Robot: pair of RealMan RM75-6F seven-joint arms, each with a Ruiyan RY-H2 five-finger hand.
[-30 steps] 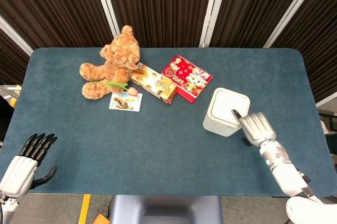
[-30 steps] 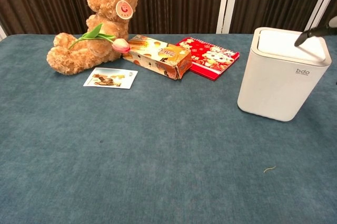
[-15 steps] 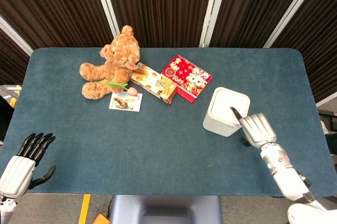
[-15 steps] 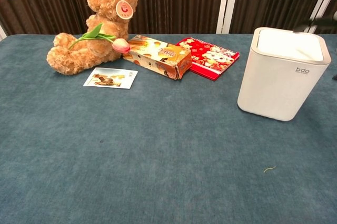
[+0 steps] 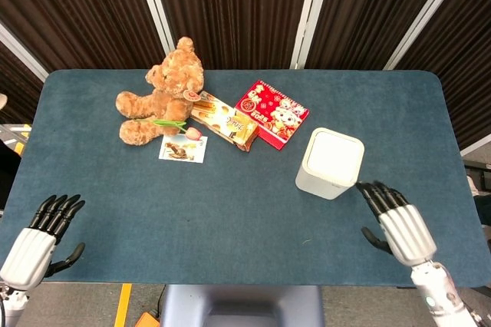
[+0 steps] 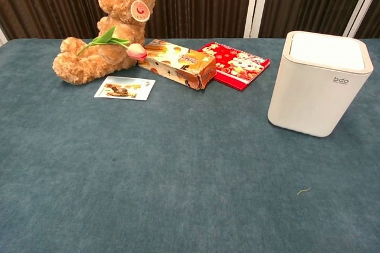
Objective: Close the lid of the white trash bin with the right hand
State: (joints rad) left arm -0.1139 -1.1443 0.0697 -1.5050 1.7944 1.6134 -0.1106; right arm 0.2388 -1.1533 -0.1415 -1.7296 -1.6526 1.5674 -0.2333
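Note:
The white trash bin [image 5: 330,163] [image 6: 317,85] stands on the right half of the table with its lid lying flat and closed. My right hand [image 5: 400,223] is below and right of the bin near the front edge, apart from it, fingers spread and holding nothing. My left hand [image 5: 40,233] hovers at the front left corner, fingers extended, empty. Neither hand shows in the chest view.
A brown teddy bear [image 5: 161,96] with a tulip, a snack box [image 5: 225,121], a red calendar [image 5: 271,112] and a photo card [image 5: 182,149] lie at the back left of the blue table [image 5: 230,212]. Dark curtains hang behind.
My right hand has lifted its finger off the bin lid and drawn back toward the front right edge, out of the chest view. The left hand barely moved.

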